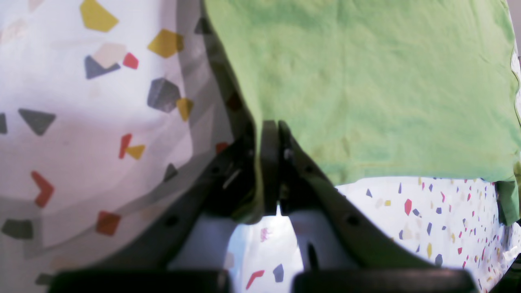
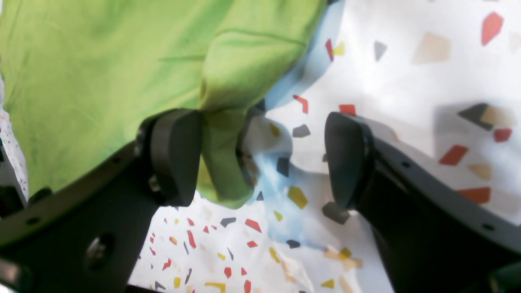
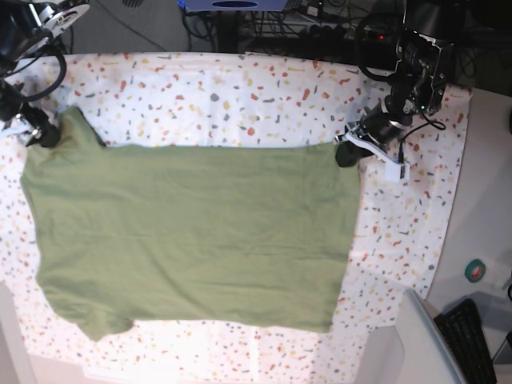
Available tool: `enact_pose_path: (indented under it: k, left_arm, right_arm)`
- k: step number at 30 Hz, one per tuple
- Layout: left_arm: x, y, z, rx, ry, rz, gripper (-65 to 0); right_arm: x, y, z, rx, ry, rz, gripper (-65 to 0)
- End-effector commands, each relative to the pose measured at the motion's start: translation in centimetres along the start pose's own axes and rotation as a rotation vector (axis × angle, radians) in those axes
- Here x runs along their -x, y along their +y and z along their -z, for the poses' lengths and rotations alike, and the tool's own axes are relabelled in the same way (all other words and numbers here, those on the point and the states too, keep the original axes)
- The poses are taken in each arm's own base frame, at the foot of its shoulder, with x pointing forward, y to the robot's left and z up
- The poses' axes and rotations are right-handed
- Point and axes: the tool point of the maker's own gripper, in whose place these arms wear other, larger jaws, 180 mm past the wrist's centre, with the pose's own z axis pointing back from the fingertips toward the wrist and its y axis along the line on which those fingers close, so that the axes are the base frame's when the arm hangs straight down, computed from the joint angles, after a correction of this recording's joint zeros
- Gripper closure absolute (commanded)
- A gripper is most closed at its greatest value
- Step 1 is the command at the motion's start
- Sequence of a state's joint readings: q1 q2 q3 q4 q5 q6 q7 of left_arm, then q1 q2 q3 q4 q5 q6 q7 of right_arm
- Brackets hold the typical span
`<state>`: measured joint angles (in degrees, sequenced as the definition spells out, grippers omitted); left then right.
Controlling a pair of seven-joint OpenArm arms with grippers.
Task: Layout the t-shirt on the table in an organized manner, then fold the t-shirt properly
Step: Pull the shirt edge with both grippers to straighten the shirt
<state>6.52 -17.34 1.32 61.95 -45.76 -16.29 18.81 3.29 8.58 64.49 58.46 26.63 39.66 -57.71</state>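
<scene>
The green t-shirt lies spread flat on the speckled table, its hem toward the right of the base view. My left gripper sits at the shirt's far right corner. In the left wrist view the left gripper is shut on the edge of the t-shirt, which is lifted a little off the table. My right gripper is at the far left sleeve. In the right wrist view the right gripper stands open, with a fold of the t-shirt between its fingers, beside the left pad.
A plain grey-white surface borders the table on the right, with a small round object and a keyboard on it. A grey bin stands at the front right. Cables and equipment line the back edge.
</scene>
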Motion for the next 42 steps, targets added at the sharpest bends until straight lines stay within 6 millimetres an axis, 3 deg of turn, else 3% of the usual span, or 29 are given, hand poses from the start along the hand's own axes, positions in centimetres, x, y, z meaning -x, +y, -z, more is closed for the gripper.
enact_pose_path:
  k: [1,12,15,25,29,31,32,35,36,42]
  left_arm:
    - [0.2,0.5,-0.1,-0.018,0.025,0.015,0.0]
    - [0.3,0.6,-0.2,-0.019,0.028,0.014,0.0]
    - [0.2,0.5,-0.1,-0.019,0.027,0.015,0.0]
    - [0.4,0.6,-0.2,-0.02,0.029,0.014,0.0]
    - [0.5,0.6,-0.2,-0.021,0.032,0.013,0.0]
    - [0.6,0.7,-0.2,-0.022,0.033,0.012,0.0]
    - [0.5,0.6,-0.3,-0.021,0.031,0.015,0.0]
    - [0.9,0.3,-0.7,-0.012,0.033,0.021,0.0]
    - [0.8,-0.1,-0.8,-0.003,0.028,0.026,0.0]
    - [0.0,-0.6,-2.9,0.011,0.059,0.069,0.0]
  right_arm:
    - [-1.7,-0.1,-0.6,0.006,-0.034,-0.025,-45.3]
    - [-2.5,0.1,-2.3,0.045,-0.009,-0.088,-44.9]
    - [-3.0,0.7,-2.0,0.032,-0.018,-0.089,-44.9]
    - [-2.0,2.4,0.6,-0.032,0.034,-0.084,-44.7]
    - [-1.5,2.1,1.0,-0.033,0.023,-0.077,-44.4]
    - [-0.9,1.6,0.9,-0.024,0.031,-0.073,-39.9]
    - [-0.7,1.5,0.8,-0.02,0.037,-0.073,-33.5]
    - [-0.6,0.8,0.0,0.005,0.049,-0.093,-6.0]
    - [-0.7,0.7,-0.5,0.019,0.053,-0.108,0.0]
    - [-1.4,0.5,-3.1,0.092,0.097,-0.194,0.0]
